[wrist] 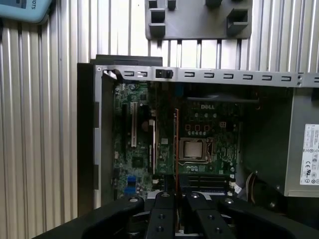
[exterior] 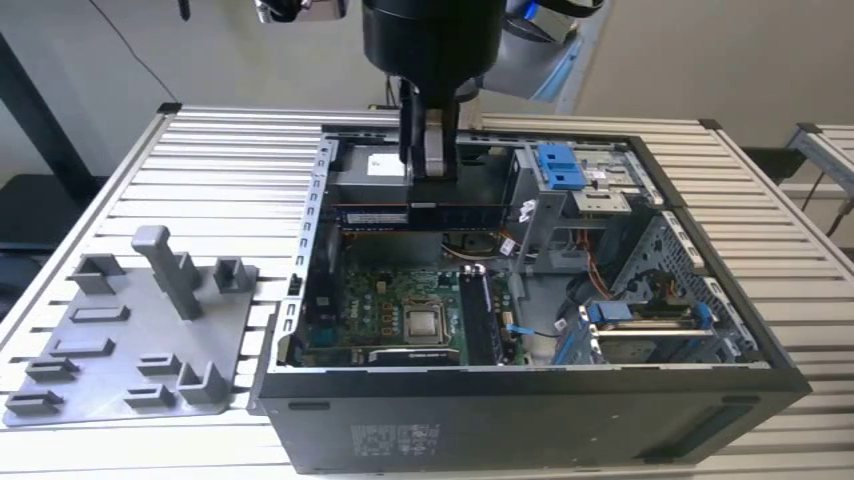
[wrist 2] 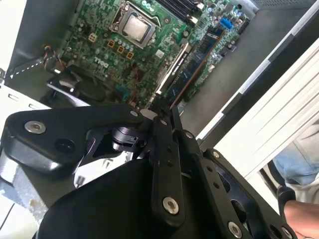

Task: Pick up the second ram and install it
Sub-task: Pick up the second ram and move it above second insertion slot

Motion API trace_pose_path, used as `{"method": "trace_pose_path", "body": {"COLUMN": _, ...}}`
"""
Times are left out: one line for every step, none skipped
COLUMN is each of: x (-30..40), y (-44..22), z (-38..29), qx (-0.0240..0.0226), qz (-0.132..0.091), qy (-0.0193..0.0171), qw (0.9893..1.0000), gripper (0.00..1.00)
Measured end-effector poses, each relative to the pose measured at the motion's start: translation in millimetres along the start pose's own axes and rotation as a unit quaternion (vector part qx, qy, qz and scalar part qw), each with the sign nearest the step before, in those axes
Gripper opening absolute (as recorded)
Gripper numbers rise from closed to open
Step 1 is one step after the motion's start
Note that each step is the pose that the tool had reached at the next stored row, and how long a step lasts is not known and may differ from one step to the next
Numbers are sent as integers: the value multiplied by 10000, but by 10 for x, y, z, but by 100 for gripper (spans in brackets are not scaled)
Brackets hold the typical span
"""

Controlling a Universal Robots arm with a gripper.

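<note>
Hanging over the open black computer case (exterior: 534, 415), the pincer (exterior: 430, 195) is clenched on the second ram (exterior: 374, 214), a thin, flat, dark stick above the green motherboard (exterior: 387, 300). Its long axis runs level across the exterior view, left to right. A grey power-supply box (exterior: 363, 170) sits near it, and a grey moulded fixture (exterior: 120, 330) lies on the ribbed metal surface (exterior: 200, 150).

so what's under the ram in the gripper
The green motherboard inside the open case, below the ram held by the gripper. What lies directly beneath the stick is covered.
</note>
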State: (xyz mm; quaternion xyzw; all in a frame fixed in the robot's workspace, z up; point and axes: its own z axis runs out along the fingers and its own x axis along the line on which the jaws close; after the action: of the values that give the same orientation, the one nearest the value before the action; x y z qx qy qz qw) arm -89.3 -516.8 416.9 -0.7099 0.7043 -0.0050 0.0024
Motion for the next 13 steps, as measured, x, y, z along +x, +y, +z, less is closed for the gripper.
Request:
{"method": "trace_pose_path", "body": {"x": 0, "y": -28, "z": 1, "qx": 0, "qz": 0, "qy": 0, "qw": 10000, "gripper": 14}}
{"method": "trace_pose_path", "body": {"x": 0, "y": -54, "z": 1, "qx": 0, "qz": 0, "qy": 0, "qw": 10000, "gripper": 14}}
{"method": "trace_pose_path", "body": {"x": 0, "y": -82, "z": 1, "qx": 0, "qz": 0, "qy": 0, "qw": 10000, "gripper": 14}}
{"method": "trace_pose_path", "body": {"x": 0, "y": -108, "z": 1, "qx": 0, "qz": 0, "qy": 0, "qw": 10000, "gripper": 14}}
{"method": "trace_pose_path", "body": {"x": 0, "y": -136, "z": 1, "qx": 0, "qz": 0, "qy": 0, "qw": 10000, "gripper": 14}}
{"method": "trace_pose_path", "body": {"x": 0, "y": -163, "z": 2, "qx": 0, "qz": 0, "qy": 0, "qw": 10000, "gripper": 14}}
{"method": "trace_pose_path", "body": {"x": 0, "y": -189, "z": 2, "qx": 0, "qz": 0, "qy": 0, "qw": 10000, "gripper": 14}}
{"method": "trace_pose_path", "body": {"x": 0, "y": -216, "z": 2, "qx": 0, "qz": 0, "qy": 0, "qw": 10000, "gripper": 14}}
{"method": "trace_pose_path", "body": {"x": 0, "y": -243, "z": 2, "qx": 0, "qz": 1, "qy": 0, "qw": 10000, "gripper": 14}}
{"method": "trace_pose_path", "body": {"x": 1, "y": -269, "z": 3, "qx": 0, "qz": 0, "qy": 0, "qw": 10000, "gripper": 14}}
{"method": "trace_pose_path", "body": {"x": 1, "y": -296, "z": 3, "qx": 0, "qz": 0, "qy": 0, "qw": 10000, "gripper": 14}}
{"method": "trace_pose_path", "body": {"x": 1, "y": -322, "z": 3, "qx": 0, "qz": 0, "qy": 0, "qw": 10000, "gripper": 14}}
{"method": "trace_pose_path", "body": {"x": 1, "y": -349, "z": 4, "qx": 0, "qz": 0, "qy": 0, "qw": 10000, "gripper": 14}}
